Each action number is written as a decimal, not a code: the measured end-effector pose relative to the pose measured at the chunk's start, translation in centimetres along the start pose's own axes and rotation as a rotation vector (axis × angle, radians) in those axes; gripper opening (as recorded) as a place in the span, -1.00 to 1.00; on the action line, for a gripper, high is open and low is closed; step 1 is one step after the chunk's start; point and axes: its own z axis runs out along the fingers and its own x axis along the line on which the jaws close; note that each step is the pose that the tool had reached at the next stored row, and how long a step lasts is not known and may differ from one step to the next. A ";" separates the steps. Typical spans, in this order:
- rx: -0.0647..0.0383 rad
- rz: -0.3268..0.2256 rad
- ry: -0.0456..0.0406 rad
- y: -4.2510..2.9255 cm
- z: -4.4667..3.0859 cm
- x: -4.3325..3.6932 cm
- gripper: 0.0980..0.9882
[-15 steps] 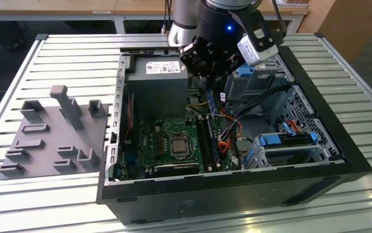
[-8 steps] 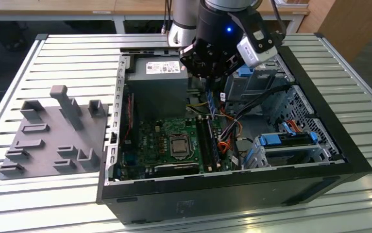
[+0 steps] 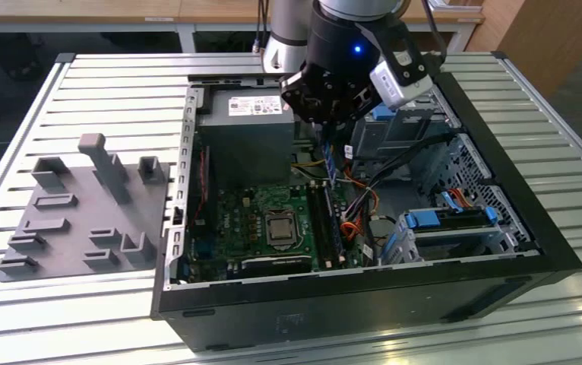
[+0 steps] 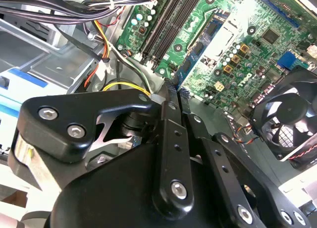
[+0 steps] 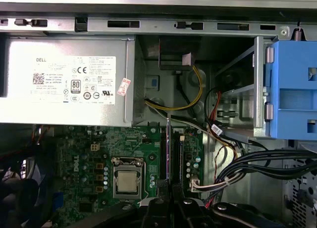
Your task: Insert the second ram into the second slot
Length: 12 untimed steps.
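Note:
The second ram [image 3: 329, 166] is a thin blue stick held on edge, hanging from my gripper [image 3: 324, 129] over the open computer case. In the first wrist view the ram [image 5: 168, 148] shows as a narrow line running out from my gripper [image 5: 168, 189], above the dark memory slots [image 5: 162, 158] of the green motherboard. The second wrist view shows the ram's blue board [image 4: 198, 47] reaching out from my gripper [image 4: 174, 91] toward the board, with the long black slots [image 4: 168, 20] beside it. The ram hangs above the slots, apart from them. The gripper is shut on the ram.
The case [image 3: 372, 289] lies open on a slatted metal table [image 3: 88, 76]. Inside are a grey power supply [image 5: 64, 79], the processor socket [image 5: 128, 181], a fan [image 4: 287, 114], cable bundles [image 5: 257, 163] and a blue drive bay [image 5: 292, 89]. A grey fixture plate [image 3: 78, 213] stands at the exterior view's left.

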 end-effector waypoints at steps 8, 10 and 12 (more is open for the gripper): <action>0.000 0.001 0.0000 -0.01 0.31 0.00 -0.91; 0.000 0.001 0.0000 -0.01 0.39 0.00 -0.91; 0.000 0.002 0.0000 -0.02 0.50 0.00 -0.91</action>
